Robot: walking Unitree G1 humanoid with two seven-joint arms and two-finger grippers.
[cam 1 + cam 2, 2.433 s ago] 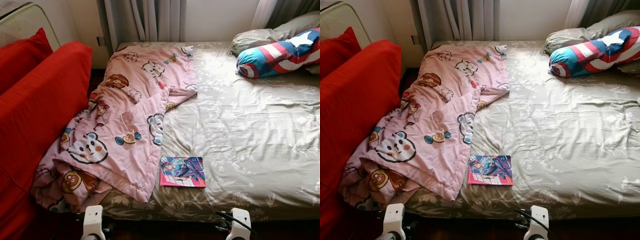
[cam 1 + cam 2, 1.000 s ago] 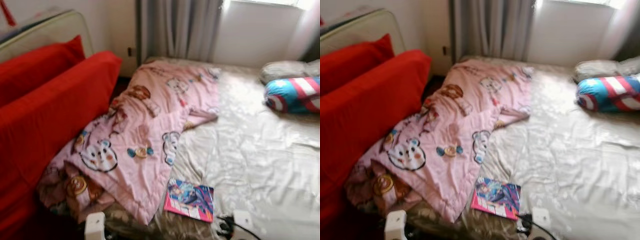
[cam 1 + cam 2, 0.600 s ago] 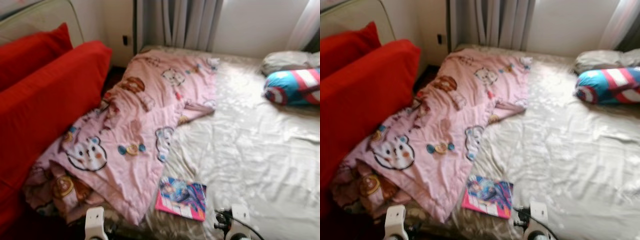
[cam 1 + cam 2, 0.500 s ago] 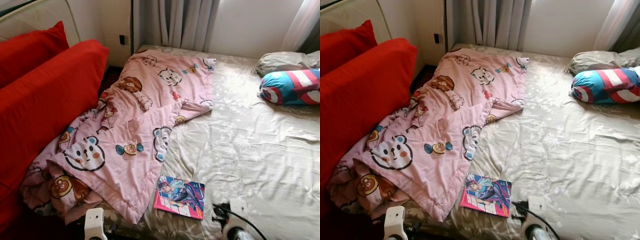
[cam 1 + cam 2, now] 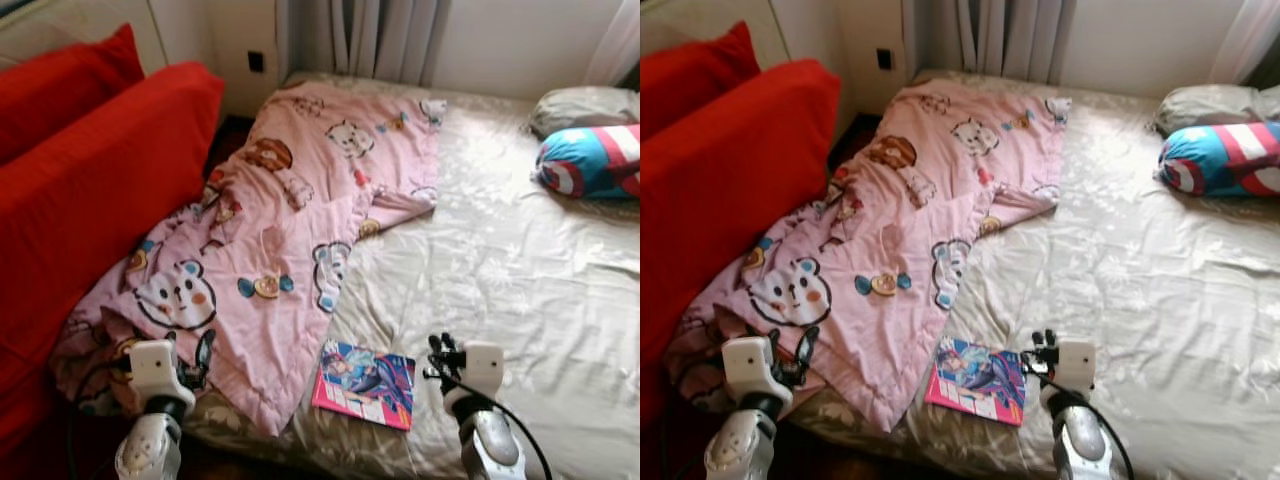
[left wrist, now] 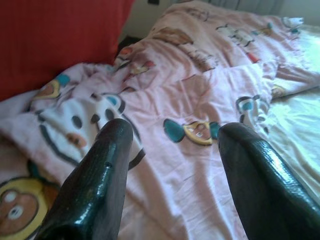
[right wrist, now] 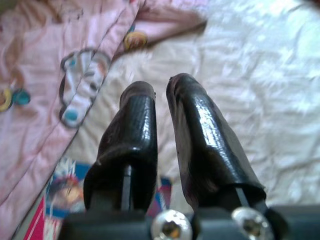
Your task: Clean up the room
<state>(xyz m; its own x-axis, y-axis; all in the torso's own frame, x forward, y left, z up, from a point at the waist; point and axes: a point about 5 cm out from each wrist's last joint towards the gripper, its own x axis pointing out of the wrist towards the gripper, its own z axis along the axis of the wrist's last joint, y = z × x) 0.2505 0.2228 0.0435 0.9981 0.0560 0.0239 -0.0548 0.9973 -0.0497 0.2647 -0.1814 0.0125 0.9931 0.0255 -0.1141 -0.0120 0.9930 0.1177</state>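
Facing the book [image 5: 365,383], we find our right gripper [image 5: 441,356], fingers nearly together, nearer than the spread left gripper [image 5: 203,357].

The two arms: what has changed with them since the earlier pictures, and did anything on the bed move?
Both arms have come up over the near edge of the bed. The left gripper now hangs open over the pink blanket; the right gripper, fingers nearly together, is beside the comic book. Nothing was grasped. Blanket, book and pillows lie as before; the camera itself shifted.
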